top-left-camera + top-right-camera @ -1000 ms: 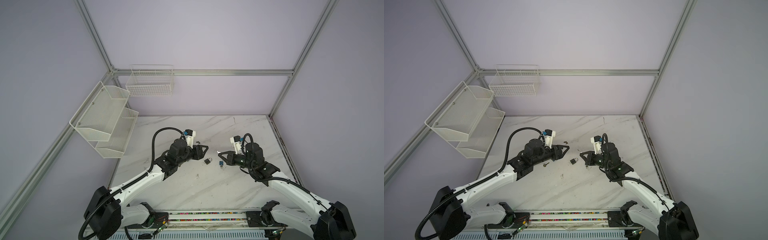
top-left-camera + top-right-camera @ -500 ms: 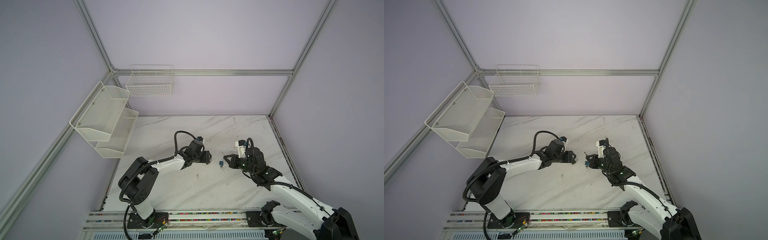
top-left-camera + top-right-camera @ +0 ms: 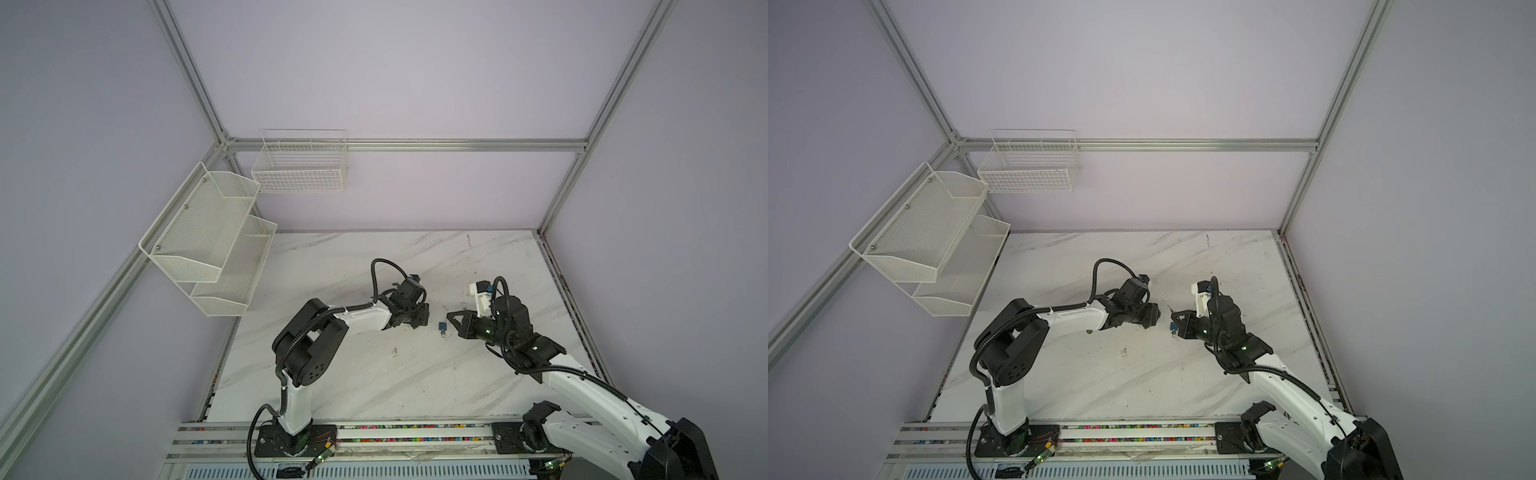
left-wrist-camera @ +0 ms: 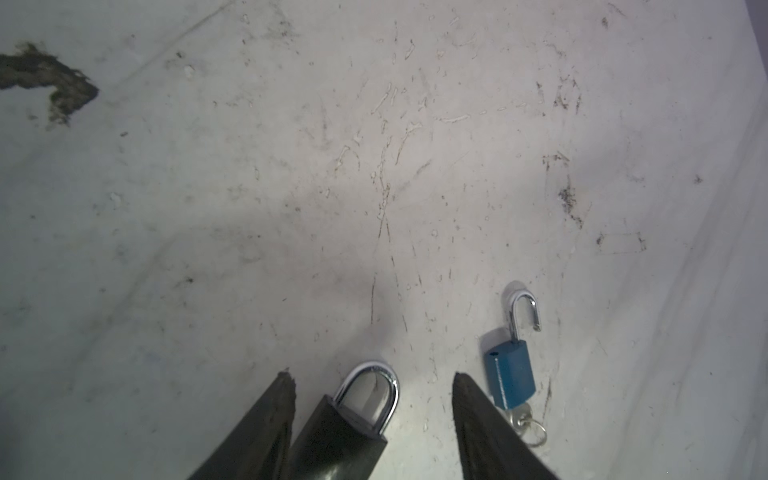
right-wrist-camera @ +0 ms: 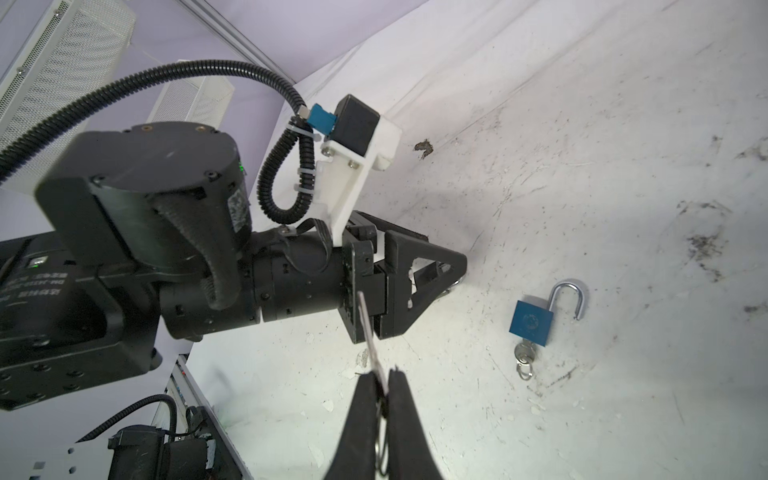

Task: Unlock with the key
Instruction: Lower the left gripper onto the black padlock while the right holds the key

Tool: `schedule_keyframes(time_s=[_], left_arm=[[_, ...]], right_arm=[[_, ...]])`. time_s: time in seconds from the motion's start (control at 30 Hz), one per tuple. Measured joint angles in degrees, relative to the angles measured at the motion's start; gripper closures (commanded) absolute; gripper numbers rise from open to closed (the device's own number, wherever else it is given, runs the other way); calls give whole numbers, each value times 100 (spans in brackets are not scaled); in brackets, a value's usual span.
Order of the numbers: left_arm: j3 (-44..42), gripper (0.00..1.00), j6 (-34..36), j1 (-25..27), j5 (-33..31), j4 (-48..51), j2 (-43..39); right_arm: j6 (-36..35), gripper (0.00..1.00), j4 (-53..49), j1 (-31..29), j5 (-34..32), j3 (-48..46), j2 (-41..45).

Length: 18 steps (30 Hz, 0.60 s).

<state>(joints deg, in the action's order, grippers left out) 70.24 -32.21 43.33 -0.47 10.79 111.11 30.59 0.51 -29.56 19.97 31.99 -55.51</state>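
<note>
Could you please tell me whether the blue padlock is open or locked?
Open. The blue padlock lies with one end of its shackle clear of the body, a key in its base.

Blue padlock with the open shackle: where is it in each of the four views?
In a top view: blue padlock lies on the table between left gripper and right gripper.
In a top view: padlock in the same gap, close to the right gripper.
Left wrist: padlock just outside one finger of the left gripper.
Right wrist: padlock on the table, beyond the left gripper.
Shared landmark: the left gripper.
</note>
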Motion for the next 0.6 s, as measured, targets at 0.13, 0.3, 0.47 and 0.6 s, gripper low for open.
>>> schedule_keyframes(time_s=[0.13, 0.3, 0.47, 0.6], left_arm=[[256, 38, 98, 122, -179, 317, 129], [457, 38, 173, 319, -393, 662, 236], [509, 38, 142, 444, -612, 992, 278], [511, 38, -28, 509, -693, 1158, 278]], right_arm=[[0, 100, -4, 0, 37, 2, -101], [4, 100, -24, 0, 42, 2, -179], [20, 100, -46, 0, 28, 2, -55], [20, 100, -76, 0, 15, 4, 116]])
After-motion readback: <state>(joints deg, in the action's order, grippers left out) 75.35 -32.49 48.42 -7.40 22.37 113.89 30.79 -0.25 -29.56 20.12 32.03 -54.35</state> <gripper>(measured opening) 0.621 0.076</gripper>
